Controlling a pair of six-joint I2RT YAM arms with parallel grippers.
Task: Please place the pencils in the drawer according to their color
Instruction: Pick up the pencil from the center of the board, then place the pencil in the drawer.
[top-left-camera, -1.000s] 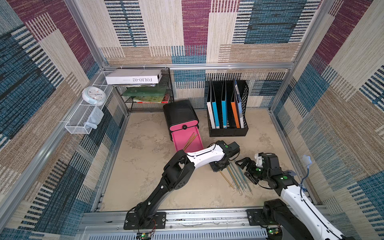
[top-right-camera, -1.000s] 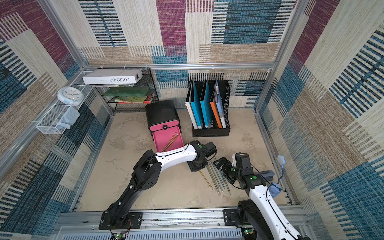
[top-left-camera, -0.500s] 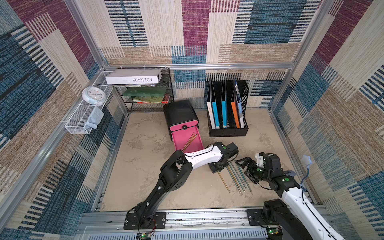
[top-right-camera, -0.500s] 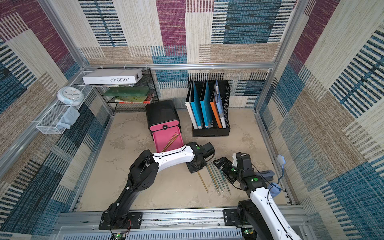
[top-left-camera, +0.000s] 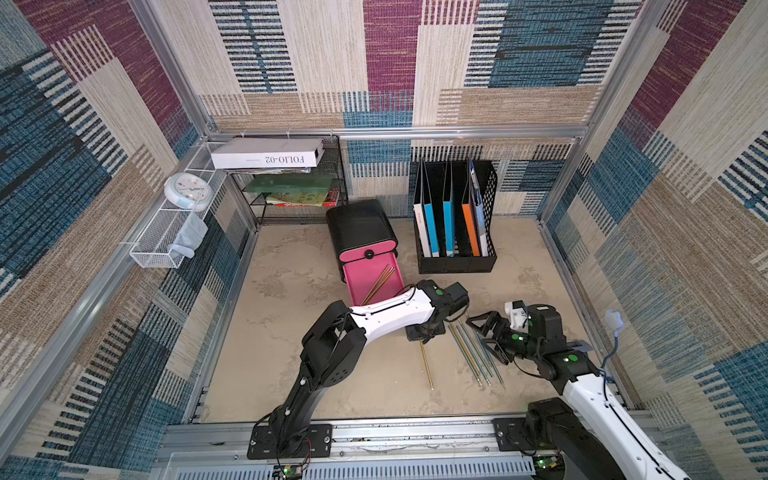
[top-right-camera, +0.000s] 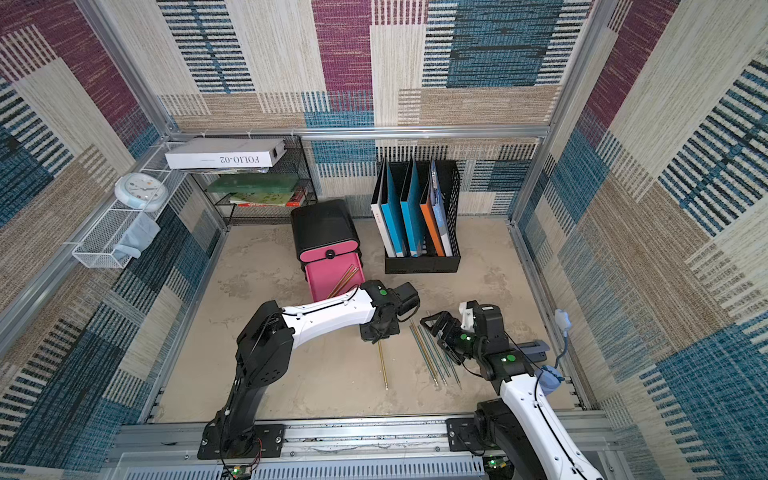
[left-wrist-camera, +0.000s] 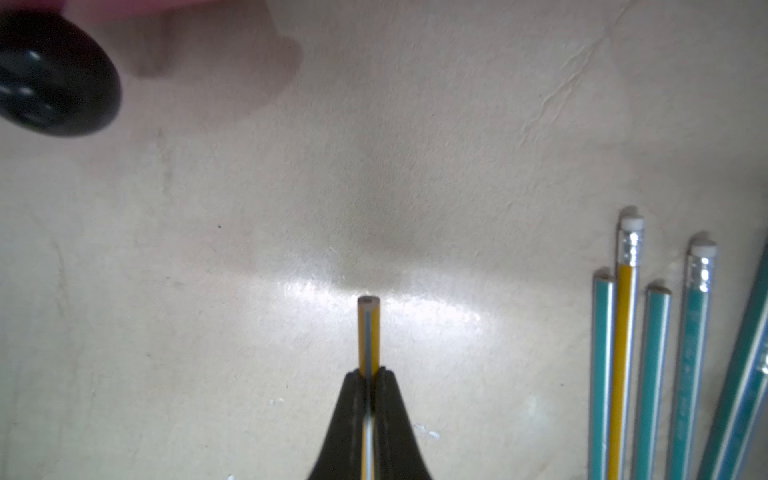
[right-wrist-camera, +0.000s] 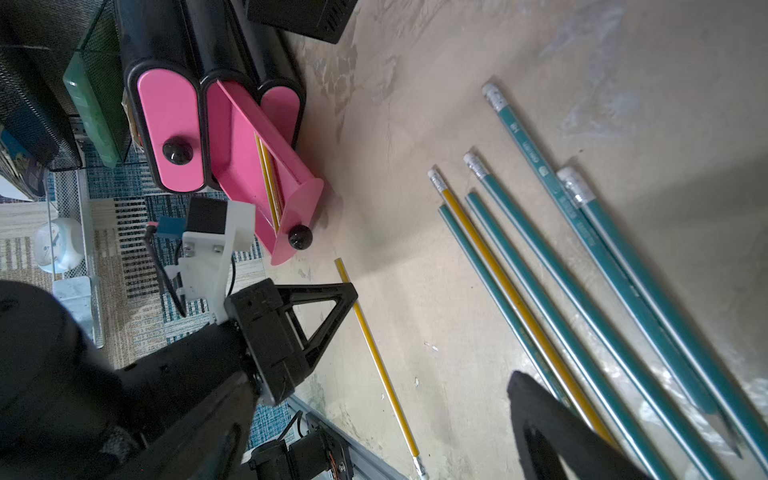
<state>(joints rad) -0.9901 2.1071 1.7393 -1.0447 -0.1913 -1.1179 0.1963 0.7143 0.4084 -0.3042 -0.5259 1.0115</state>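
Beige tabletop (top-left-camera: 291, 332), patterned fabric walls on all sides.

The left gripper (left-wrist-camera: 368, 376) is clamped on a yellow pencil (left-wrist-camera: 368, 332) close to its blunt far end. Only a short stub shows past the jaws. The long remainder trails toward the near edge, lifted a little clear of the surface.

The black chest (top-left-camera: 360, 226) stands far-left of the grip. Its middle drawer (top-left-camera: 365, 276) is pulled out with a few yellow pencils (top-left-camera: 380, 281) inside. The knob (left-wrist-camera: 54, 75) is close to the gripper.

The right gripper (top-left-camera: 484, 337) hovers with jaws wide, holding nothing, over the teal pencils (left-wrist-camera: 692, 374) to the right. One spare yellow (left-wrist-camera: 624, 353) lies among them.

Risks, as judged:
- The end grip leaves a long overhang, so the pencil may pivot in the jaws on the way and its tip may drag.
- A swinging tail could catch the drawer front or knob, shoving the drawer or missing it.
- The thin, smooth shaft may slip in transit.
- The grippers are near each other, so a wide left swing could brush the right one or scatter the row.
- The spare yellow sits tight against teal neighbours, so picking it may drag the wrong colour along.
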